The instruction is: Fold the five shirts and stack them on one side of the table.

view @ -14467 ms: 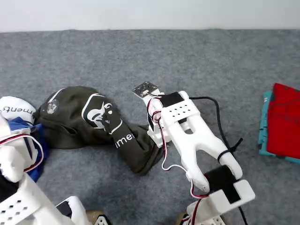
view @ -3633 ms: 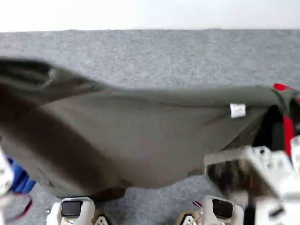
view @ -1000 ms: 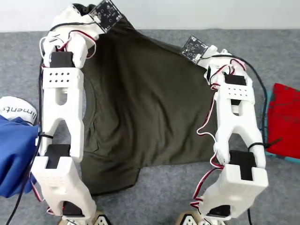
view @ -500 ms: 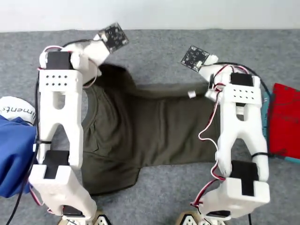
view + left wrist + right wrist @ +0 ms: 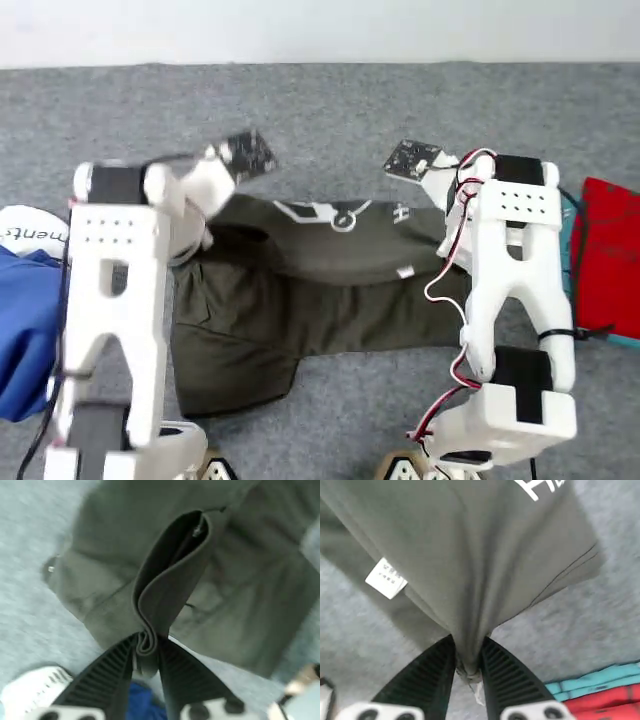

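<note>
— What is lying at your far left?
— A blue shirt [image 5: 22, 335] is lying crumpled at the left edge of the grey table [image 5: 400, 110]. A white shirt [image 5: 32, 232] is sitting just beyond it.

— And what is your left gripper doing?
— My left gripper [image 5: 148, 645] is clamping narrowly on a doubled edge of the olive shirt [image 5: 330, 300]. The cloth is standing out of my fingers in a loop over the rest of the garment.

— Where is that shirt lying?
— It is spreading over the middle of the table, between my two arms. Its far part is folding over toward me, so white lettering [image 5: 340, 213] is showing on the turned-over strip. A small white label [image 5: 405, 271] is hanging at that strip's near edge.

— And on the right side?
— My right gripper [image 5: 468, 647] is pinching a gathered bunch of the same shirt, with its fingers drawn close on the fabric.

— What is sitting beyond it?
— A red shirt [image 5: 610, 250] is resting folded on a teal shirt [image 5: 605, 684] at the right edge of the table, apart from the olive one.
</note>
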Tool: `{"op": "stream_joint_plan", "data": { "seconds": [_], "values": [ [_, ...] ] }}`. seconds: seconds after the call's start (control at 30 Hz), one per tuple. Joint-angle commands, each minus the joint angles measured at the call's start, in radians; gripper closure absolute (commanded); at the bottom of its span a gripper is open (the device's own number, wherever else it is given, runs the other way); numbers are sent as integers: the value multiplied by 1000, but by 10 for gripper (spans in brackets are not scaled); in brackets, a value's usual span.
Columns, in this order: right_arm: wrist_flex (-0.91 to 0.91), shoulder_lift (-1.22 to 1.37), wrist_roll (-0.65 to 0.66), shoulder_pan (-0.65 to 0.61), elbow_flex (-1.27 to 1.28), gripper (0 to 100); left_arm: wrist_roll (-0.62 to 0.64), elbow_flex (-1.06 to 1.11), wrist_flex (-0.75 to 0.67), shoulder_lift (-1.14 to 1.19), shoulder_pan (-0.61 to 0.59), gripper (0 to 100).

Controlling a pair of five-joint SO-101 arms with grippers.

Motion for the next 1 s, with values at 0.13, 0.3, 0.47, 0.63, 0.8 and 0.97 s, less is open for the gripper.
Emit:
{"op": "stream_joint_plan", "data": {
  "seconds": [0.13,0.3,0.47,0.63,0.8,0.97],
  "values": [
    [24,-50,12,48,71,989,3,421,-72,-316,2,987],
    [22,-53,12,48,132,989,-8,610,-109,-451,2,987],
    [22,-50,14,71,164,989,-37,745,-115,-554,0,987],
    [38,-58,12,85,183,957,-37,829,-173,-657,-14,985],
    [139,-59,8,87,141,828,-34,831,-155,-772,-109,882],
    [214,-59,8,87,61,824,-35,831,-109,-925,-181,840]
  ]
}}
